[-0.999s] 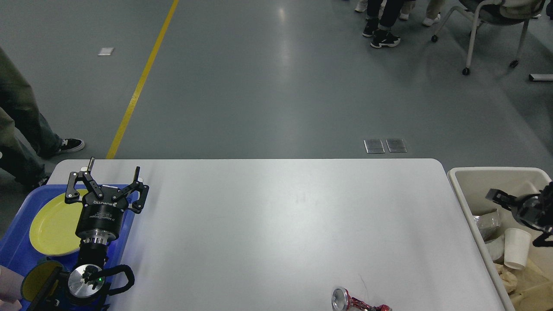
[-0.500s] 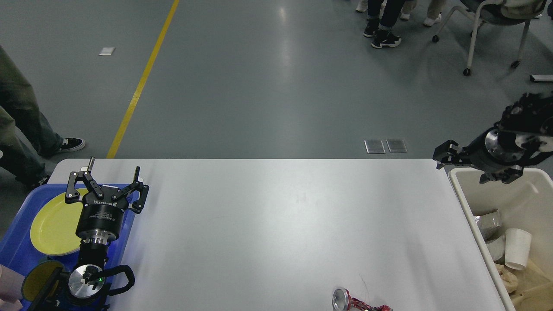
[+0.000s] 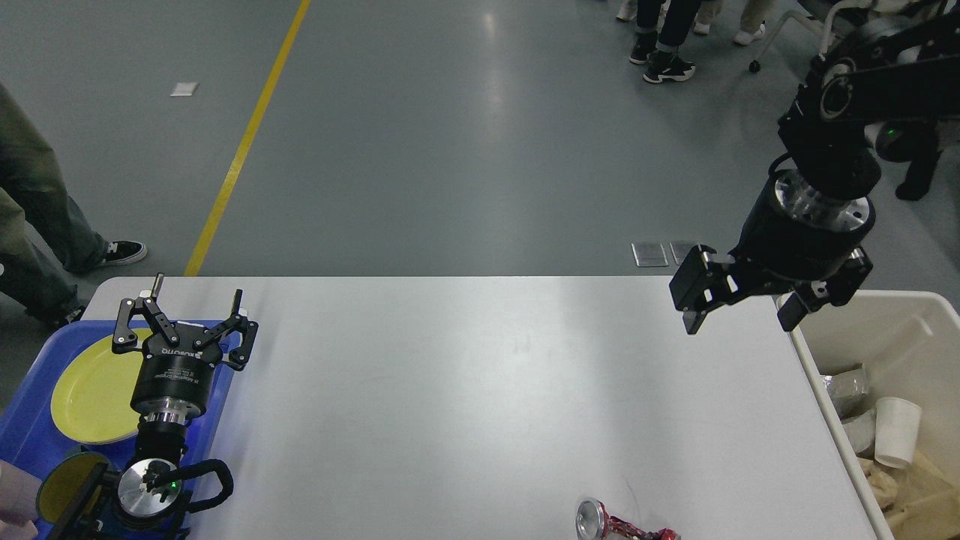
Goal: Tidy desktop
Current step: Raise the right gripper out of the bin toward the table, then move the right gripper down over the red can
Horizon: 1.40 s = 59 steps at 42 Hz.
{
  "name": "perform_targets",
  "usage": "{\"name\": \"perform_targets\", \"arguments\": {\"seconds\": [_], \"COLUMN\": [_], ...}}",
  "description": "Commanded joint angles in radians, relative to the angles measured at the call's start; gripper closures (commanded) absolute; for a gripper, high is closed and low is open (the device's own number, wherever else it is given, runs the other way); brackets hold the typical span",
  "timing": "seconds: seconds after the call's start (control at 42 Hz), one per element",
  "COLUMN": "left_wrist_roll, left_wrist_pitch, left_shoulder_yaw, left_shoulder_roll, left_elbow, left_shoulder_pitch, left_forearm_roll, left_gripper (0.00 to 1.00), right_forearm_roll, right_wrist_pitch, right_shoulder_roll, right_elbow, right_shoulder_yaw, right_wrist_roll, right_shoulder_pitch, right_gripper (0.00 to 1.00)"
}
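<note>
A: State the position of the bench.

B: The bench (image 3: pixel 465 390), a wide white top with rounded corners, fills the lower centre of the head view. Grey floor lies beyond its far edge.

A: Items on the bench?

B: One crushed red can (image 3: pixel 619 524) lies on its side at the near edge, right of centre, silver end facing left. The remaining surface shows only light reflections.

A: Left gripper status?

B: The left gripper (image 3: pixel 195 301) stands at the bench's left end, pointing away from the viewer. Its jaws are spread wide with nothing between them. It sits over the inner edge of a blue tray (image 3: pixel 30 427).

A: Tray contents?

B: A yellow plate (image 3: pixel 94 394) lies flat in the tray, partly covered by the gripper body. A second yellow round item (image 3: pixel 64 487) shows at the near-left corner; its type cannot be determined.

A: Right gripper status?

B: The right gripper (image 3: pixel 742 319) hangs above the far right corner of the bench, pointing downward and toward the viewer. Its jaws are apart and hold nothing.

A: What lies beside that corner?

B: A beige bin (image 3: pixel 862 304) stands against the right edge of the bench. It contains a white paper cup (image 3: pixel 896 431), a crumpled foil piece (image 3: pixel 846 388) and other pale waste.

A: Background?

B: A yellow floor line (image 3: pixel 240 150), a person's legs at left (image 3: pixel 34 217), and shoes (image 3: pixel 667 67) at top right.
</note>
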Motion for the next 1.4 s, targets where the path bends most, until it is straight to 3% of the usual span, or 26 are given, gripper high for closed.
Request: {"name": "perform_targets", "arguments": {"seconds": [0.0,0.547,0.762,0.809,0.857,1.118,1.38], "left_wrist_roll": [0.000,0.001,0.001,0.000,0.002,0.002,0.002], "left_wrist_pitch": [0.000,0.000,0.000,0.000,-0.001,0.000,0.000], "left_shoulder_yaw": [0.001,-0.001,-0.001,-0.001,-0.001,0.001,-0.001], "left_shoulder_roll": [0.001,-0.001,-0.001,-0.001,-0.001,-0.001,-0.001], "left_elbow": [0.000,0.000,0.000,0.000,0.000,0.000,0.000], "left_shoulder_pitch": [0.000,0.000,0.000,0.000,0.000,0.000,0.000], "left_forearm_roll": [0.000,0.000,0.000,0.000,0.000,0.000,0.000], "left_gripper": [0.04,0.04,0.04,0.04,0.04,0.04,0.04], "right_forearm_roll": [0.038,0.081,0.062,0.046,-0.002,-0.502,-0.879], "right_wrist_pitch": [-0.013,-0.026,-0.213,-0.237,-0.247,-0.269,-0.287], "right_shoulder_roll": [0.010,0.095,0.099,0.111,0.124,0.122,0.202], "right_elbow": [0.066,0.060,0.073,0.075,0.075,0.165,0.162], "right_shoulder_yaw": [0.006,0.041,0.068,0.086,0.116,0.301,0.341], "right_wrist_roll": [0.000,0.009,0.001,0.001,0.003,0.012,-0.003], "right_shoulder_pitch": [0.061,0.036,-0.017,-0.048,-0.089,-0.280,-0.534], "right_gripper": [0.00,0.00,0.00,0.04,0.10,0.18,0.18]}}
